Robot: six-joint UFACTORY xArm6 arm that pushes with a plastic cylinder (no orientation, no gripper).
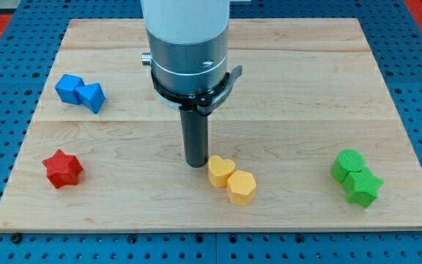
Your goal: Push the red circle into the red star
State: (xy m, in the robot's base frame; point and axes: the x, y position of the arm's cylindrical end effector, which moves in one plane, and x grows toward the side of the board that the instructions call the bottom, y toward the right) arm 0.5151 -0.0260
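Blue pegboard surrounds a pale wooden board [284, 88], and all blocks sit on that board. Red star [62, 169] lies near the view's left edge, low on the board, alone. No red circle can be found anywhere; it may be hidden behind the rod or the arm's wide body, but that cannot be told. My tip [196, 165] rests at the view's centre, just beside the yellow heart [220, 171], possibly touching its left edge. Yellow hexagon [242, 187] touches the heart on its lower right. Two blue blocks [80, 92] sit together at upper left (shapes unclear, angular). Green blocks [355, 177], a round one above a star-like one, sit at far right. No gripper here, only the bare rod, so nothing spreads or pinches. Judgement on progress: nothing red touches the star, so the push is not done; the circle must first be located.
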